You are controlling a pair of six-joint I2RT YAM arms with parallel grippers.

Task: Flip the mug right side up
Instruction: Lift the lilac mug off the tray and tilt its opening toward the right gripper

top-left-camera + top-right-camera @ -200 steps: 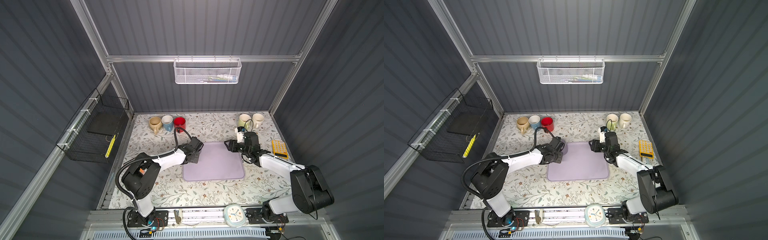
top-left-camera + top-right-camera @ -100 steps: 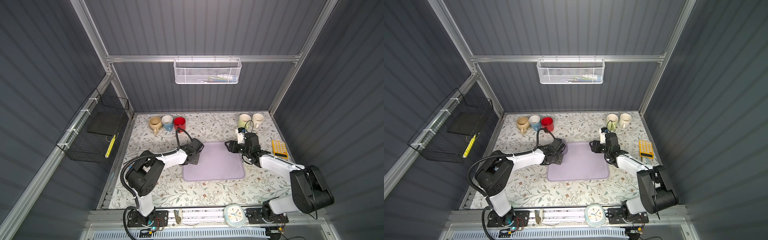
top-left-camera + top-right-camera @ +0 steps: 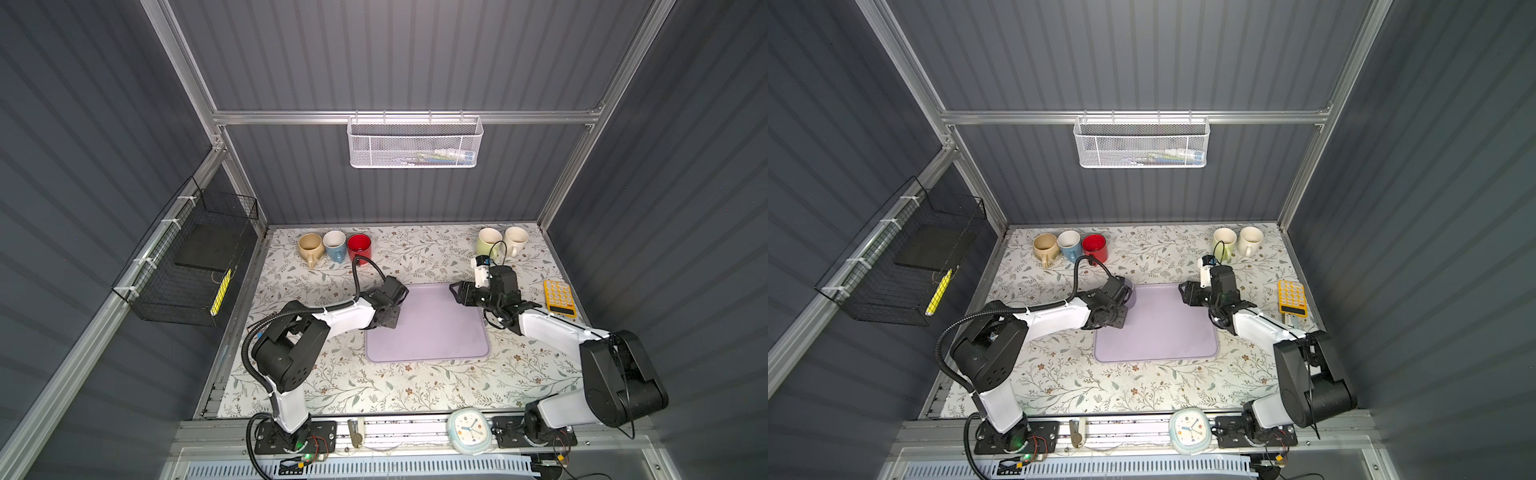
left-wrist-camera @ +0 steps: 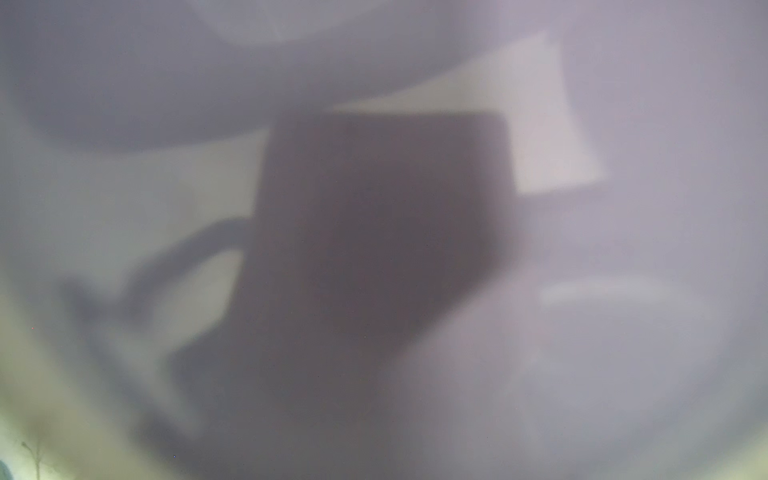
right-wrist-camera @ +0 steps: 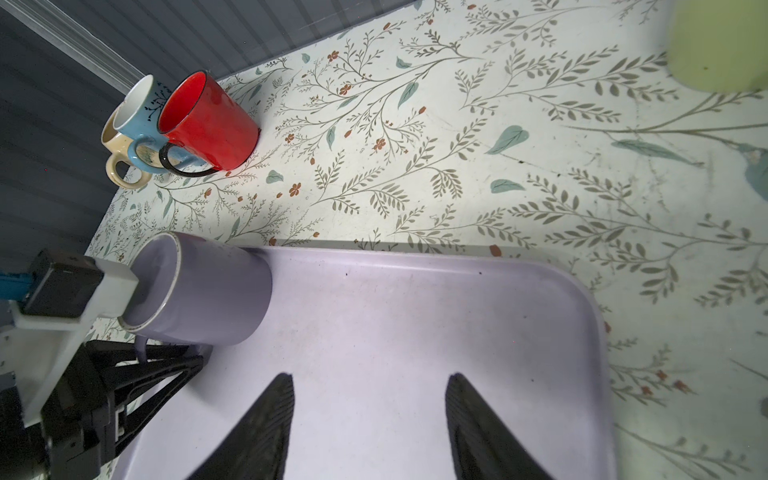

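A lavender mug lies on its side at the back left corner of the lavender tray, its mouth toward the left arm; in a top view only a sliver of the mug shows past the wrist. My left gripper is down beside the mug, its black fingers drawn together at the thin handle. The left wrist view is a blur of lavender. My right gripper hovers open over the tray, apart from the mug, and shows in both top views.
A tan mug, a blue mug and a red mug stand upright at the back left. A green mug and a cream mug stand back right. A yellow calculator lies right of the tray, a clock at the front.
The left wrist has shifted slightly at the tray's back left corner. The right arm has not moved.
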